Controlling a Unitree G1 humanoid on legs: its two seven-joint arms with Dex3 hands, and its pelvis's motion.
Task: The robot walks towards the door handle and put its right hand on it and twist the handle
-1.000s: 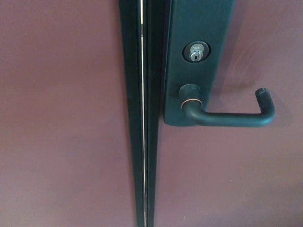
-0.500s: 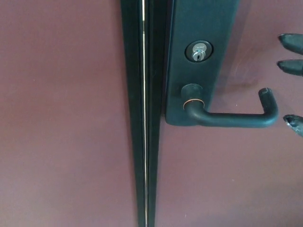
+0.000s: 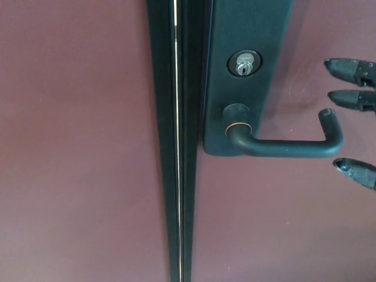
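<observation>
Head view looks straight onto a maroon door (image 3: 82, 147), and the dark lever handle (image 3: 282, 147) sits right of centre, running level out to the right from its round hub before hooking upward at the free end. It is mounted low on a tall dark backplate (image 3: 247, 76), with a silver keyhole cylinder (image 3: 244, 63) just above the hub. A dark vertical seam (image 3: 178, 141) with a thin bright line runs down the middle of the picture. Now the right hand (image 3: 355, 117) pokes in from the right edge: three black fingertips (image 3: 343, 66) showing, two above the handle's upturned tip, one below it, spread well apart and gripping nothing. They bracket the end of the lever, close beside it, but no contact shows. Left hand is out of the picture.
</observation>
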